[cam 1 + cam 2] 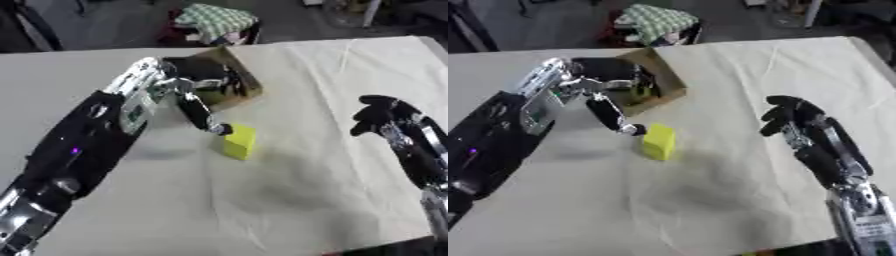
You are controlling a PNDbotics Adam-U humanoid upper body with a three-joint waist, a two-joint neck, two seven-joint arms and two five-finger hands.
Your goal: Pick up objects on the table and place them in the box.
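Your left hand [197,97] has only its thumb tip above the yellow block [240,141], clear of it, so you could not yet topple it away from the box [249,80].

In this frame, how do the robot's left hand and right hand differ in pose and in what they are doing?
The left hand reaches over the table's middle, its thumb stretched down above the yellow block beside the cardboard box; the right hand touches nothing. The left hand sits among the task's things; the right hand hovers apart over bare cloth, fingers curled. Both are black and hold nothing.
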